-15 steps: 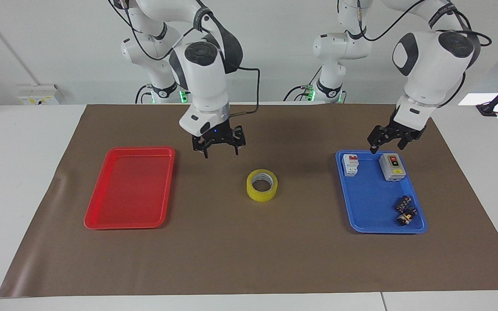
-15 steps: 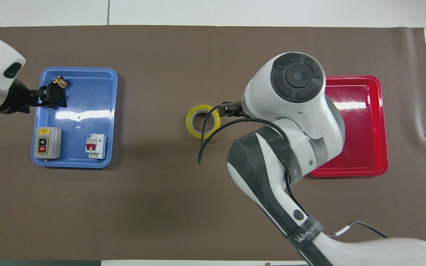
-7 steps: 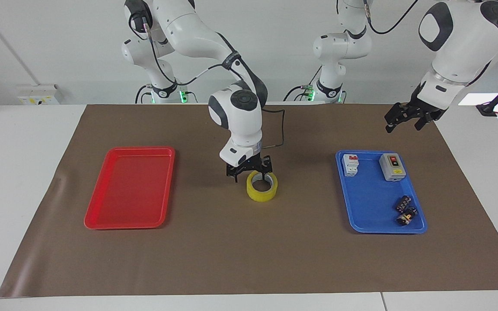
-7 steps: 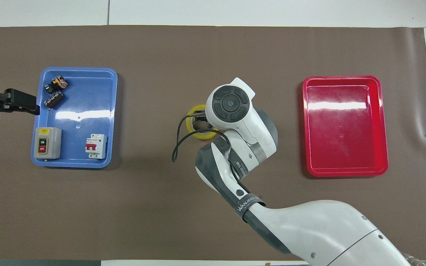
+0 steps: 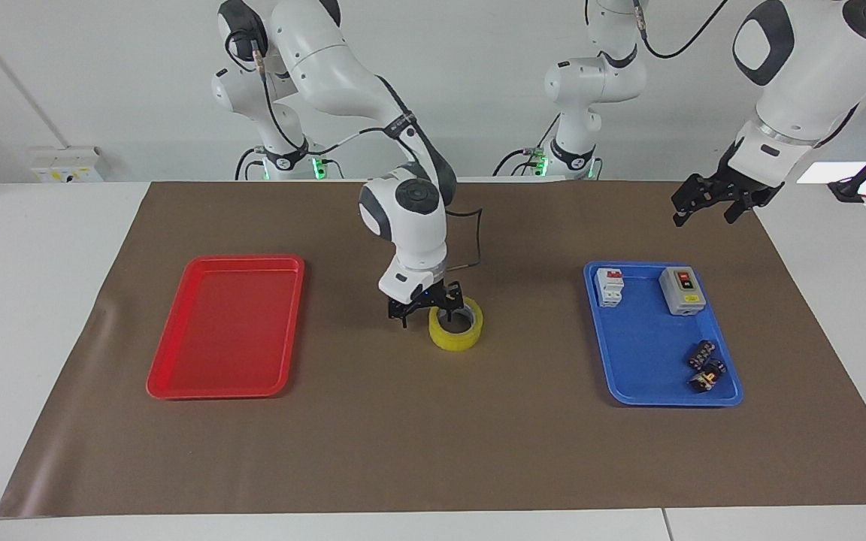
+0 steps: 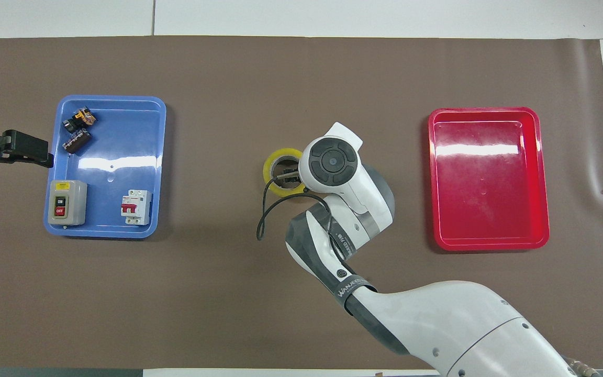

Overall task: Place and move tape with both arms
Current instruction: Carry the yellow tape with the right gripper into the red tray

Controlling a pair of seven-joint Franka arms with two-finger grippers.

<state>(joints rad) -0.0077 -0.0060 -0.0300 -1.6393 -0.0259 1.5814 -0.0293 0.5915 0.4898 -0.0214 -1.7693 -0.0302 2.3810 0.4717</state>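
Observation:
The yellow tape roll (image 5: 455,340) lies flat on the brown mat midway between the two trays; it also shows in the overhead view (image 6: 272,163). My right gripper (image 5: 427,311) is down at the roll and open. One finger is inside the ring and the other is outside, straddling the wall on the red tray's side. The wrist hides part of the roll from above (image 6: 292,178). My left gripper (image 5: 706,210) is open and empty, raised over the mat's edge at the left arm's end, beside the blue tray; it also shows in the overhead view (image 6: 29,149).
A blue tray (image 5: 647,379) holds a grey switch box (image 5: 682,290), a white breaker (image 5: 610,286) and small black-and-orange blocks (image 5: 705,366). A red tray (image 5: 222,330) with nothing in it lies toward the right arm's end.
My right gripper came down from above the mat onto the tape and settled lower around its wall. My left gripper rose away from the blue tray.

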